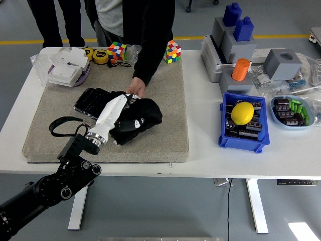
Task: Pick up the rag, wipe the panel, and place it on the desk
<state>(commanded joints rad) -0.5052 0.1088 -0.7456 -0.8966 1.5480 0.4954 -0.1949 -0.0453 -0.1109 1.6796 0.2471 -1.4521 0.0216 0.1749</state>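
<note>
The left hand (118,108) lies on the black rag (138,118), fingers pressed into the cloth and seemingly gripping it, on top of the dark panel (93,100). The panel's long axis runs from upper left to lower right across the mat (165,130), its bare end up-left of the hand. A person's hand (136,89) steadies the far edge.

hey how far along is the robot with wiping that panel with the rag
Done: the black rag is picked up, bunched under the robot's left hand. In hand: wiping, with the rag pressed on the right end of the dark panel while a person's hand steadies it on the mat. Left: finishing the wipe and setting the rag on the desk.
</note>
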